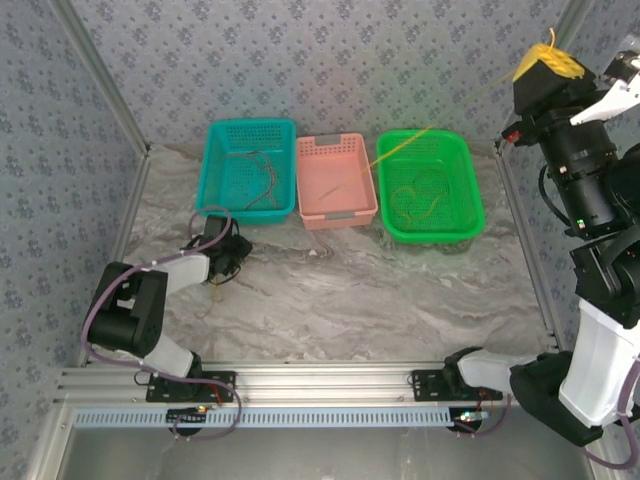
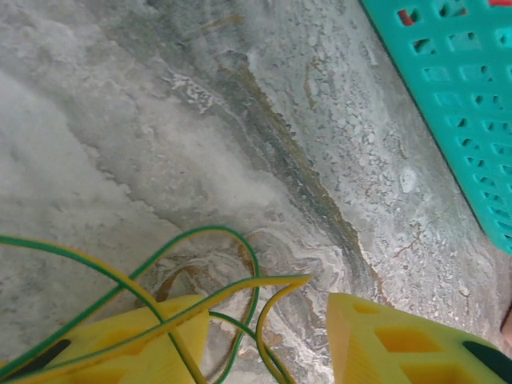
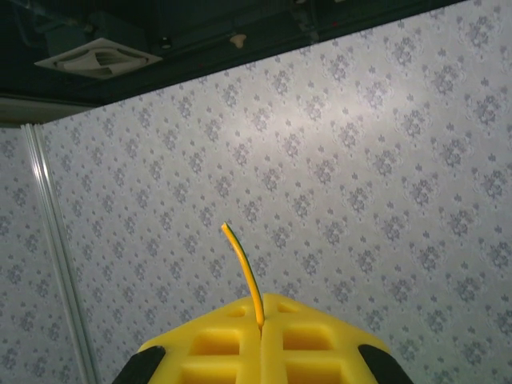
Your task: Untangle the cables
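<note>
The right gripper, with blocky yellow foam fingers, is hanging high beside the patterned back wall, its fingers pressed tightly together on a thin yellow-and-green wire. In the right wrist view the short end of that wire is sticking up from the seam of the right gripper. The wire is slanting down past the green plastic basket, where a yellowish coil is lying, and over the rectangular pink plastic basket. The left gripper is sitting low over the grey marble-patterned table, near the teal plastic basket holding dark wires. The left gripper is partly open, with loose yellow-and-green loops lying between its fingers on the table.
</note>
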Robot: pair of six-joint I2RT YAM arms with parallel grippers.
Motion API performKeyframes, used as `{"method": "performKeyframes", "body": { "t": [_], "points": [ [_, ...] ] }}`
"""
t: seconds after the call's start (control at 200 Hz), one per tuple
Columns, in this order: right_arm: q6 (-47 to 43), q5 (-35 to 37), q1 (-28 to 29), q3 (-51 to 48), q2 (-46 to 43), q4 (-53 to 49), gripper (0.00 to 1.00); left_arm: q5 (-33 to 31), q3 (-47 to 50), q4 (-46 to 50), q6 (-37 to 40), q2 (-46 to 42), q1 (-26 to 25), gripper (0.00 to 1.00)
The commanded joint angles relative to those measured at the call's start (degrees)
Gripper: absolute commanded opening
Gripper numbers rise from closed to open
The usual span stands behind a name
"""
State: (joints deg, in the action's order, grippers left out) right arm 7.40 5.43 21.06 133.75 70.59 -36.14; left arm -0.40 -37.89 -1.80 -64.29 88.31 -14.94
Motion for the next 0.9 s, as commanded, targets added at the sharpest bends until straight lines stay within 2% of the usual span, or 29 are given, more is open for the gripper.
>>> {"method": "performKeyframes", "body": {
  "t": [0.0,0.03,0.065,0.195,0.26,0.345,0.67,0.78,0.894],
  "points": [
    [-1.6,-0.5,-0.4,4.3,0.0,4.3,0.0,1.2,0.9,0.5,0.8,2.4,0.8,0.45],
    [-1.4,-0.9,-0.4,4.9,0.3,4.1,0.0,1.6,1.0,0.0,0.8,2.6,0.9,0.43],
    [-1.1,-1.3,-0.4,5.5,0.8,3.5,0.0,2.0,0.8,-0.5,0.8,2.6,1.0,0.37],
    [0.8,-2.2,-0.4,3.4,1.1,-0.3,0.0,3.2,0.5,-1.1,0.7,1.9,1.0,0.0],
    [1.9,-1.8,-0.4,-1.9,-1.0,-1.0,0.0,3.2,0.4,-0.5,0.8,0.1,0.9,0.0],
    [4.2,-1.2,-0.4,-14.2,-6.6,-0.2,0.0,2.4,-0.3,1.8,1.7,-3.4,0.9,0.0],
    [19.7,-3.1,-0.3,-70.9,-28.3,3.6,0.0,-4.1,-6.7,15.3,9.1,-16.4,0.9,0.0],
    [24.2,-4.0,0.2,-82.1,-31.4,4.7,0.0,-3.0,-8.6,15.0,10.6,-18.0,0.9,0.0],
    [26.0,-2.7,1.2,-89.0,-31.1,4.6,0.0,-0.4,-10.4,13.6,11.6,-18.4,0.9,0.0]
  ]
}}
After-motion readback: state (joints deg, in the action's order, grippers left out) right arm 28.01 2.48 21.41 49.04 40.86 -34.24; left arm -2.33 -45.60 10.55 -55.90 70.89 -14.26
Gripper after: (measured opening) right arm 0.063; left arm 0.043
